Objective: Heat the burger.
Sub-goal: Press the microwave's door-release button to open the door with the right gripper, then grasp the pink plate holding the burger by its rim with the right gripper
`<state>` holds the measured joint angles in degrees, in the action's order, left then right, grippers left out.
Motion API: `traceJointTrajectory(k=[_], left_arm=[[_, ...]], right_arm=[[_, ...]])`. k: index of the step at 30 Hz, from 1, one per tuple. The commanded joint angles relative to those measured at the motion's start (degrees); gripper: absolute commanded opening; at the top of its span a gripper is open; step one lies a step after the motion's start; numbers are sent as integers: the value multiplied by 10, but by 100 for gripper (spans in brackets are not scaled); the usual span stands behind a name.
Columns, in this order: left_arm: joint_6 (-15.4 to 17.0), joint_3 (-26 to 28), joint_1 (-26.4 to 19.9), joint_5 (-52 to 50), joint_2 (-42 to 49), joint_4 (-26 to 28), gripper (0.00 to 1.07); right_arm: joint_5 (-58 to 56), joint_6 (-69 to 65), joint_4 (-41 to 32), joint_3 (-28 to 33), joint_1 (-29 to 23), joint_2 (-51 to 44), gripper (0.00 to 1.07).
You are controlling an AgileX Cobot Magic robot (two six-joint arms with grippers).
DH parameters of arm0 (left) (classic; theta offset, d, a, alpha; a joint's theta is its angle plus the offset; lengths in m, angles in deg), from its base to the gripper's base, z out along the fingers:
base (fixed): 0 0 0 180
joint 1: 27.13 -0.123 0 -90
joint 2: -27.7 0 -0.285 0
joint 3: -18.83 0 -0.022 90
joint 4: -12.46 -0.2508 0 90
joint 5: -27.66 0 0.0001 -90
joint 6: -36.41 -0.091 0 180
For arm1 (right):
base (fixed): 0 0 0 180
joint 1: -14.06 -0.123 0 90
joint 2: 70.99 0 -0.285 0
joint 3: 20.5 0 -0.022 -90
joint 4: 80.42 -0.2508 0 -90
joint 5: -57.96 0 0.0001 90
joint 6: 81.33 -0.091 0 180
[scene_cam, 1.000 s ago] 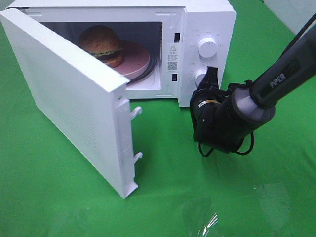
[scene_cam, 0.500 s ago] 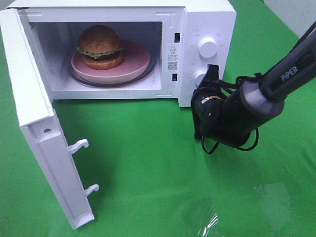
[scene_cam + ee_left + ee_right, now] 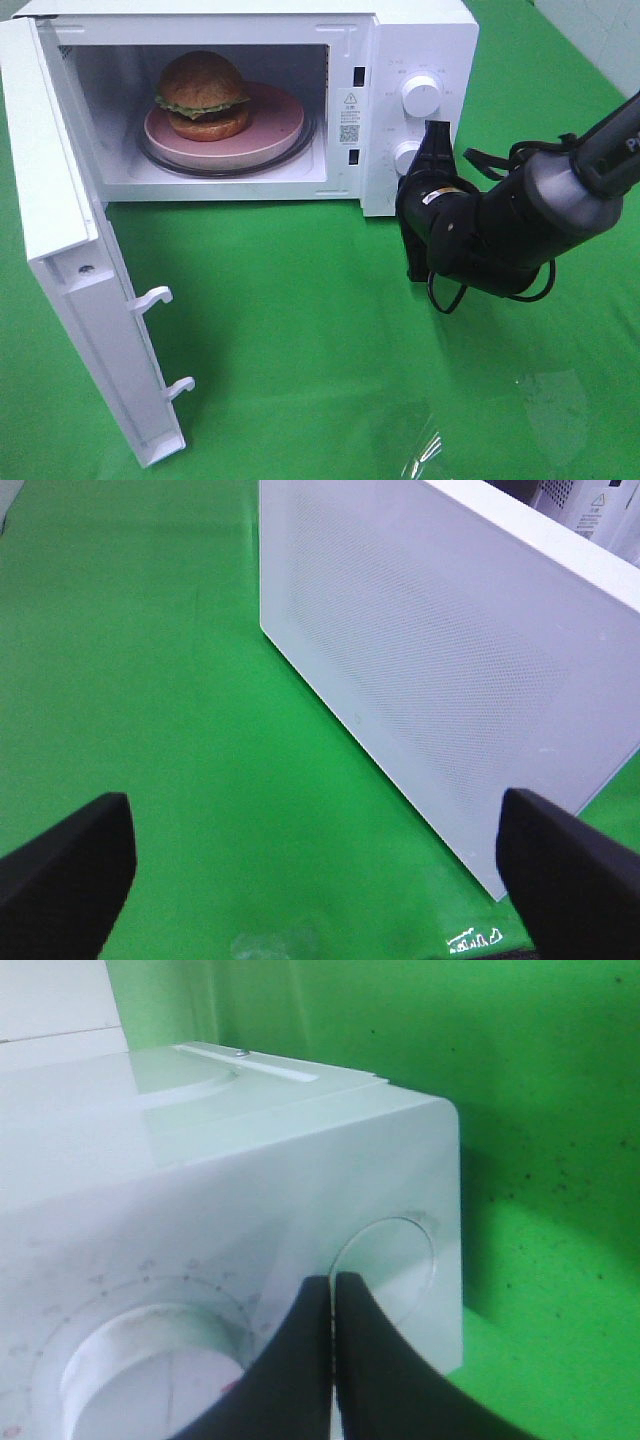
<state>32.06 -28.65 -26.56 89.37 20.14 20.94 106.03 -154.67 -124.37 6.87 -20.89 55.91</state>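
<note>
The burger sits on a round pink plate inside the white microwave. The microwave's door hangs wide open to the left. My right gripper is shut and holds nothing. Its tips are by the control panel, just right of the lower round button. In the right wrist view the shut right gripper points between the dial and the round button. My left gripper is open and empty, facing the door's outer face. It does not show in the exterior view.
Green cloth covers the table around the microwave. The open door's two latch hooks stick out over the cloth at front left. An upper dial sits above the round button.
The door has swung from half shut to wide open, uncovering the burger and plate. My right arm has drawn a little to the right, its gripper still shut by the panel.
</note>
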Motion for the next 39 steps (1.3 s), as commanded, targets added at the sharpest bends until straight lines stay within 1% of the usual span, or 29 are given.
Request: traceJointTrajectory(k=[1, 3, 8, 10, 14, 15, 16, 17, 18, 22, 23, 24, 25, 26, 27, 29, 32, 33, 35, 36, 37, 38, 39], left_arm=[[2, -2, -1, -5, 9, 3, 90], [2, -2, -1, -5, 9, 3, 90], [2, -2, -1, -5, 9, 3, 90], [2, -2, -1, -5, 9, 3, 90], [2, -2, -1, -5, 9, 3, 90], [2, -2, -1, -5, 9, 3, 90], [2, -2, -1, -5, 9, 3, 90], [2, -2, -1, -5, 9, 3, 90], [2, -2, -1, -5, 9, 3, 90], [2, -2, -1, -5, 9, 3, 90], [2, -2, -1, -5, 9, 3, 90], [2, -2, -1, -5, 9, 3, 90], [2, -2, -1, -5, 9, 3, 90], [2, -2, -1, -5, 9, 3, 90], [2, -2, -1, -5, 9, 3, 90], [2, -2, -1, -5, 9, 3, 90], [2, -2, -1, -5, 9, 3, 90], [2, -2, -1, -5, 9, 3, 90], [2, -2, -1, -5, 9, 3, 90], [2, -2, -1, -5, 9, 3, 90], [2, -2, -1, -5, 9, 3, 90], [2, -2, -1, -5, 9, 3, 90], [2, -2, -1, -5, 9, 3, 90]], right_arm=[[-21, 38, 7, 12, 0, -18, 0], [-49, 60, 22, 33, 0, -38, 0], [-69, 76, 42, 48, 0, -56, 0], [-97, 113, 60, 64, 0, -83, 0], [-127, 150, 77, 72, 0, -105, 0], [-150, 187, 93, 73, 0, -119, 0], [-150, 187, 93, 73, 0, -119, 0], [-184, 231, 107, 73, 0, -132, 1], [-184, 231, 107, 73, 0, -132, 1], [-265, 319, 129, 73, 0, -163, 2], [-265, 319, 129, 73, 0, -163, 2], [-288, 362, 138, 73, 0, -175, 2], [-288, 362, 138, 73, 0, -175, 2], [-312, 399, 151, 73, 0, -185, 3], [-312, 399, 151, 73, 0, -185, 3], [-353, 448, 173, 73, 0, -201, 3], [-386, 476, 184, 72, 1, -210, 3], [-430, 501, 191, 64, 1, -217, 3], [-451, 514, 198, 60, 1, -220, 3], [-488, 537, 222, 48, 1, -224, 4], [-488, 537, 222, 48, 1, -224, 4], [-535, 558, 252, 32, 1, -225, 4], [-535, 558, 252, 32, 1, -225, 4]])
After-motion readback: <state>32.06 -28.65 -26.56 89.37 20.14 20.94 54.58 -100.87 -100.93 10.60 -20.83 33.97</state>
